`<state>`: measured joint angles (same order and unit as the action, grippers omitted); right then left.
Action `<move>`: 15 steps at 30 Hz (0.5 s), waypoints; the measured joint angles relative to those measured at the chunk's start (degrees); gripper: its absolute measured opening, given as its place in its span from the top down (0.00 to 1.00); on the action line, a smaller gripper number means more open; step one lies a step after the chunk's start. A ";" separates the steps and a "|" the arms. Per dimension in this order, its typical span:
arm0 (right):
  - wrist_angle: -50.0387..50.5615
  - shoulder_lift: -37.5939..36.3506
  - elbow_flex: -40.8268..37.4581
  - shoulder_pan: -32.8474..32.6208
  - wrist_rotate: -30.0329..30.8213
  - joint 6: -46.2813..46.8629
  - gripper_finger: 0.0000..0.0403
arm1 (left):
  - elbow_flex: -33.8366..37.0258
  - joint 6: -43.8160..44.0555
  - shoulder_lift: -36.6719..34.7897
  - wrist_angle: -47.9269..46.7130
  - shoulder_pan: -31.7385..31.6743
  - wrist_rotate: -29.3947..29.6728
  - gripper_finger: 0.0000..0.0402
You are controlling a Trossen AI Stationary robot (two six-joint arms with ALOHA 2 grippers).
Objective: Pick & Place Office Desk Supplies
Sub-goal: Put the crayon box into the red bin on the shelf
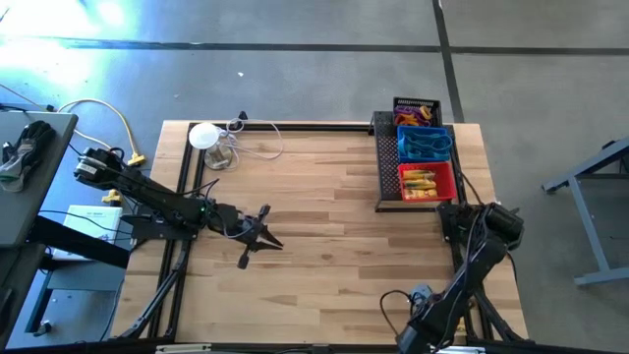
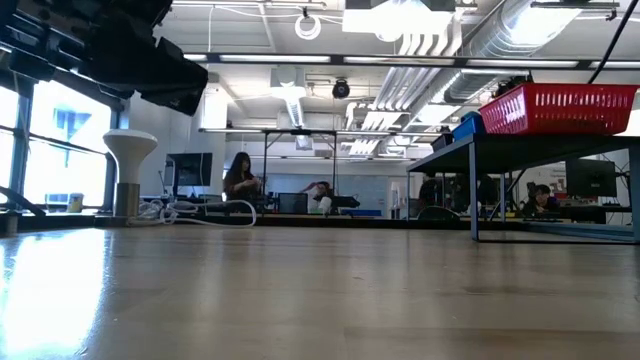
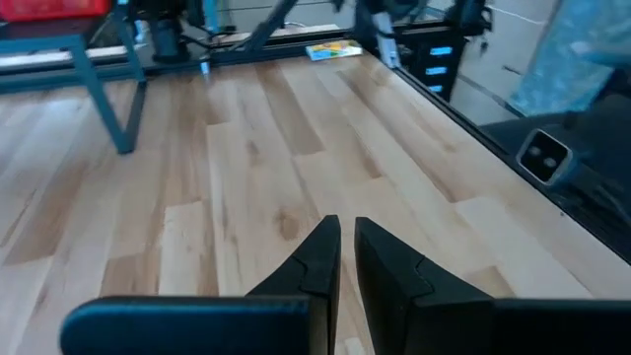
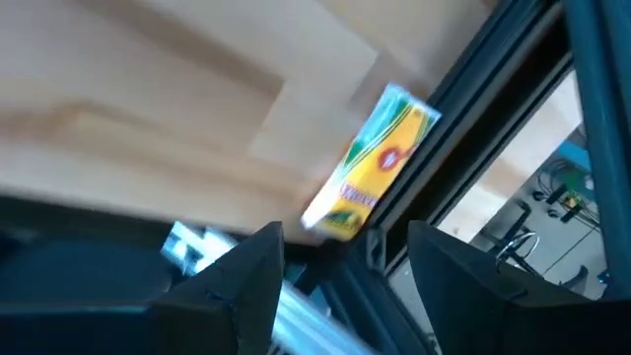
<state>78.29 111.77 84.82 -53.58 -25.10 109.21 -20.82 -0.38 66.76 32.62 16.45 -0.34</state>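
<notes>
Three small mesh baskets stand in a row at the table's far right: a black basket (image 1: 418, 109) with red and orange pieces, a blue basket (image 1: 425, 145) with blue loops, and a red basket (image 1: 426, 182) with yellow tubes. The red basket (image 2: 558, 108) and the blue basket (image 2: 468, 125) sit raised on a dark stand in the low view. My left gripper (image 1: 265, 234) (image 3: 345, 245) hovers over bare wood left of the table's middle, shut and empty. My right gripper (image 4: 345, 251) is open and empty; its arm (image 1: 482, 228) reaches from the right edge to the table's near edge.
A flat black mesh tray (image 1: 386, 167) carries the baskets. A white round disc (image 1: 203, 135) with cables sits at the far left corner. A yellow printed box (image 4: 370, 173) (image 3: 332, 49) lies at the table's edge by the black frame rail. Bare wood (image 1: 334, 236) spreads across the middle.
</notes>
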 joint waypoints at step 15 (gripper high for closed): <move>-15.60 0.00 -11.07 -4.50 -4.09 9.49 0.49 | 0.00 -4.65 0.00 0.02 0.00 -0.14 0.93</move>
<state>62.69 111.77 73.75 -58.08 -29.18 118.70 -20.82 -5.04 66.76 32.64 16.45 -0.48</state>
